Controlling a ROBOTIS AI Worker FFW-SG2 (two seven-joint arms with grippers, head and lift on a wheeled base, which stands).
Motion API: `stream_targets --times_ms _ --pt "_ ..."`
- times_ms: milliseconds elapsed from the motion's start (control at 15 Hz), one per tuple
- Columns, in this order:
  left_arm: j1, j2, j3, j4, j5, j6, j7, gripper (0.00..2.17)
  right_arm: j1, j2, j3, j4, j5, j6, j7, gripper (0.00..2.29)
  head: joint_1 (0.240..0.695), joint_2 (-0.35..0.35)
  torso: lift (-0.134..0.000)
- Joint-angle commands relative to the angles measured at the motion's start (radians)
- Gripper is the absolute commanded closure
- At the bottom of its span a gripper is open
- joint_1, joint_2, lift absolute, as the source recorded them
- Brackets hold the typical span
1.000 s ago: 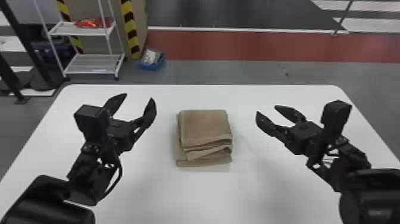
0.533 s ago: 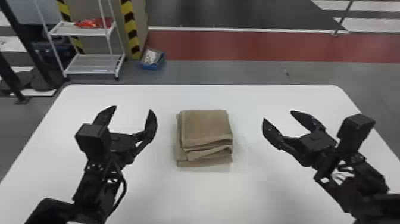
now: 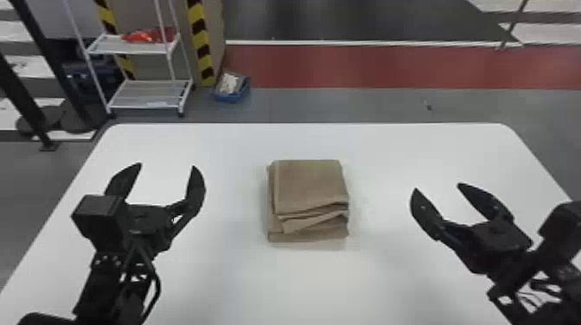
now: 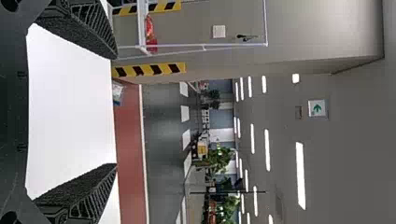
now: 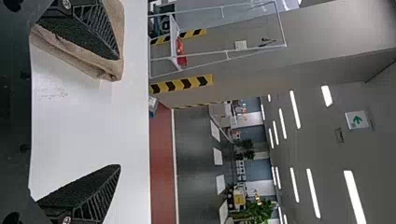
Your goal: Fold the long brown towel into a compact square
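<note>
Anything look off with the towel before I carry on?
Slightly: the brown towel is folded, but its edges don't line up. On the side nearest the robot, a flap slants across, and the bottom layer sticks out past those above. I see no spill or damage.

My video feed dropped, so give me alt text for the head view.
A brown towel lies folded into a compact, nearly square stack on a white table, its near layers uneven. The open left gripper and open right gripper are on either side, clear of it. A white shelf stands on the floor beyond.
</note>
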Motion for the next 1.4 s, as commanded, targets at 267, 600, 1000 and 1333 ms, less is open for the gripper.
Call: stream_targets --times_ms 267,600,1000,1333 --pt "0.038 0.002 0.007 -0.024 0.007 -0.006 0.018 0.07 0.035 0.001 -0.009 0.006 -0.013 -0.063 -0.025 0.05 0.695 0.009 -0.124" --pt "0.054 0.001 0.007 -0.046 0.008 0.000 0.018 0.07 0.072 0.001 -0.023 -0.008 -0.037 -0.112 -0.037 0.05 0.695 -0.002 -0.124" --pt "0.073 -0.002 0.005 -0.083 0.007 0.012 0.009 0.09 0.115 0.001 -0.023 -0.036 -0.041 -0.180 -0.057 0.08 0.695 -0.019 -0.124" --pt "0.081 -0.005 0.007 -0.100 0.008 0.018 0.006 0.09 0.122 -0.003 -0.021 -0.047 -0.042 -0.204 -0.072 0.09 0.695 -0.029 -0.124"
